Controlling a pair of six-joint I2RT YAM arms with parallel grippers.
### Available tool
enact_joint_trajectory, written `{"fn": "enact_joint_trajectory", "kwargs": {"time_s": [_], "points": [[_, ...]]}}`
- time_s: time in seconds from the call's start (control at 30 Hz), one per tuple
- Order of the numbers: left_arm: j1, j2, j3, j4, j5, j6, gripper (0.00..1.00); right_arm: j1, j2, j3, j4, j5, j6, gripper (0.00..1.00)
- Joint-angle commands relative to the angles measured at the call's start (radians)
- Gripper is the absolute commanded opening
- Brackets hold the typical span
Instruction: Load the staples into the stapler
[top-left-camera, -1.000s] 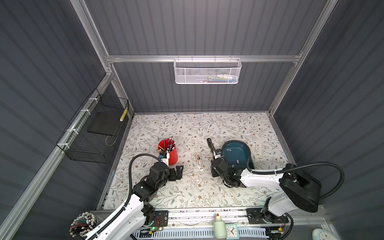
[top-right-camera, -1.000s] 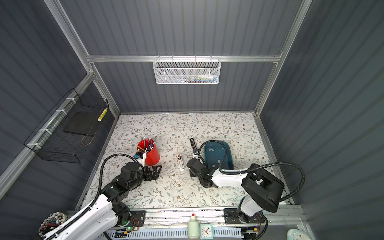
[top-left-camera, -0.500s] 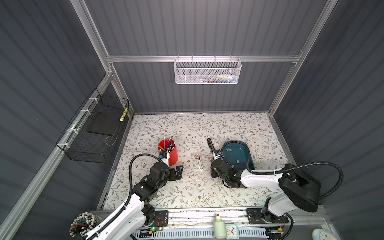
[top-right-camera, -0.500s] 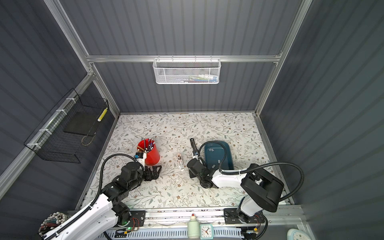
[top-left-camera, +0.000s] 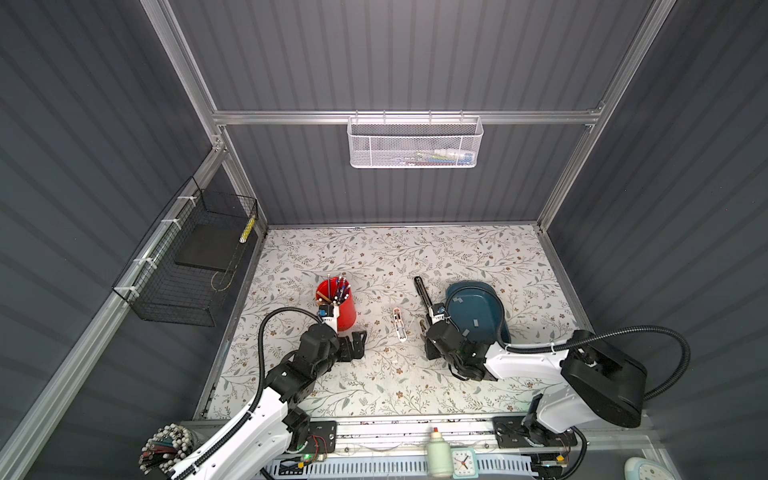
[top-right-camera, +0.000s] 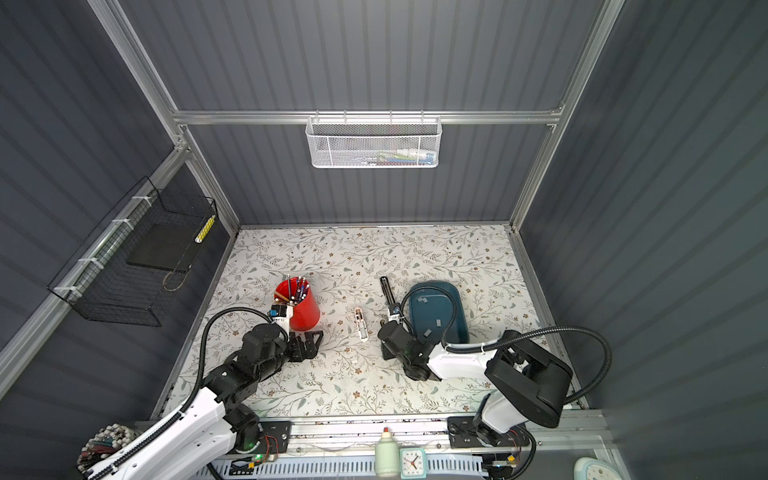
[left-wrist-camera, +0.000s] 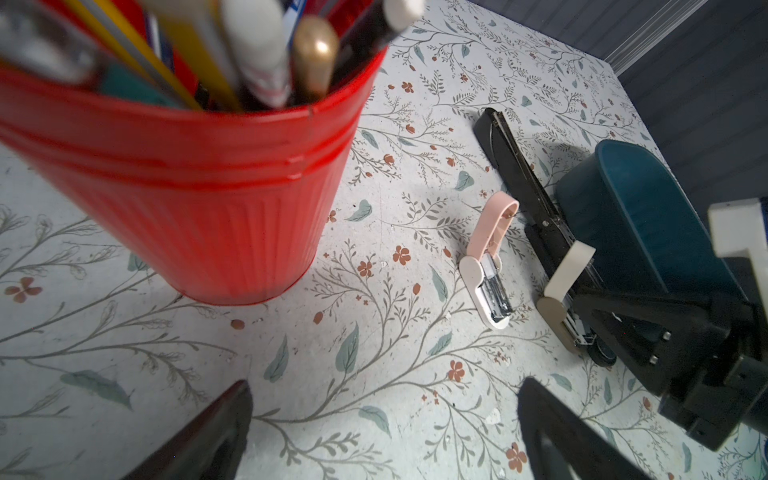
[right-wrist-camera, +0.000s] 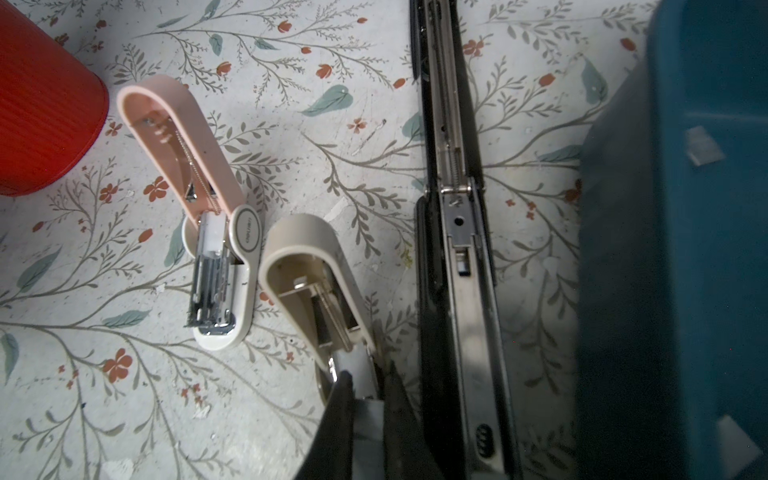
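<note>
Right gripper (right-wrist-camera: 368, 376) clamped, looks like staple strip (right-wrist-camera: 368, 415) pinched, over beige stapler (right-wrist-camera: 307, 270). Left gripper (left-wrist-camera: 386, 384) spread wide beside red cup (left-wrist-camera: 216, 187).

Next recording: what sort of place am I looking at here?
Probably a lab robot cell dressed as a desk: grey ribbed walls on an aluminium frame, a floral tabletop, and stationery such as the red pen cup and black stapler.

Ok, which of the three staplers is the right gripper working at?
The beige stapler, between the pink stapler and the long black stapler; the right gripper is at its base.
</note>
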Motion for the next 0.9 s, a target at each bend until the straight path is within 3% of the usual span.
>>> {"fn": "enact_joint_trajectory", "kwargs": {"time_s": [0.0,0.57,0.87], "points": [[-0.002,0.002,0.008,0.010,-0.008,0.010,1.00,0.011,0.002,-0.010,-0.009,0.004,-0.008,0.04],[-0.002,0.004,0.008,0.011,-0.006,0.011,1.00,0.038,-0.098,-0.018,-0.057,0.034,-0.069,0.05],[-0.002,0.006,0.007,0.013,-0.004,0.010,1.00,0.039,-0.064,-0.026,-0.030,0.026,-0.086,0.05]]}}
